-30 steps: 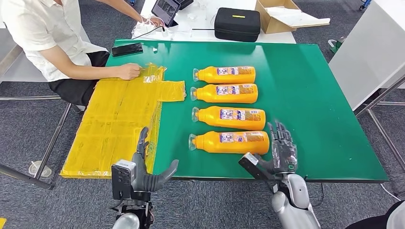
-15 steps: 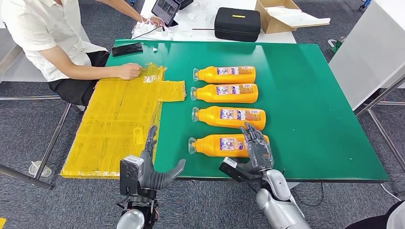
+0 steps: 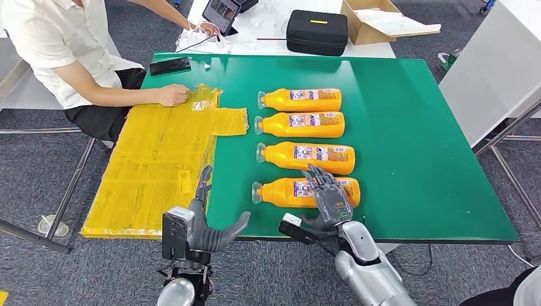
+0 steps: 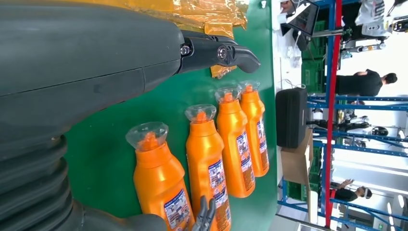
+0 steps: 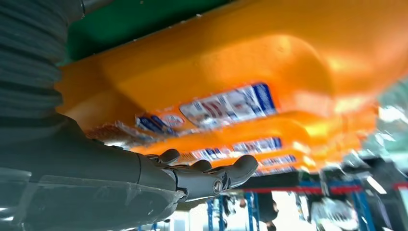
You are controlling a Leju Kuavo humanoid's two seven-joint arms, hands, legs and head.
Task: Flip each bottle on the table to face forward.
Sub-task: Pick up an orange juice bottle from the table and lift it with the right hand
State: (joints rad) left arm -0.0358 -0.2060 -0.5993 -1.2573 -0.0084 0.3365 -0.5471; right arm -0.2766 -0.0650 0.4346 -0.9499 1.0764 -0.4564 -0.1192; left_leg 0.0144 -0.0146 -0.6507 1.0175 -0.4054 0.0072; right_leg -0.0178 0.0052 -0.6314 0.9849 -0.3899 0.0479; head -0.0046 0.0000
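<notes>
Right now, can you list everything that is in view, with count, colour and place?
bottles: four, orange, lying in a column mid-table, caps to the left
table: one, green
yellow sheet: one, on the table's left part
phone: one, black, far left corner of the table
case: one, black, on the white table behind
cardboard box: one, brown, beside the case
person: one, white shirt, seated at left, hand on the sheet
left hand: open, at the near table edge
right hand: over the nearest bottle; open, empty
</notes>
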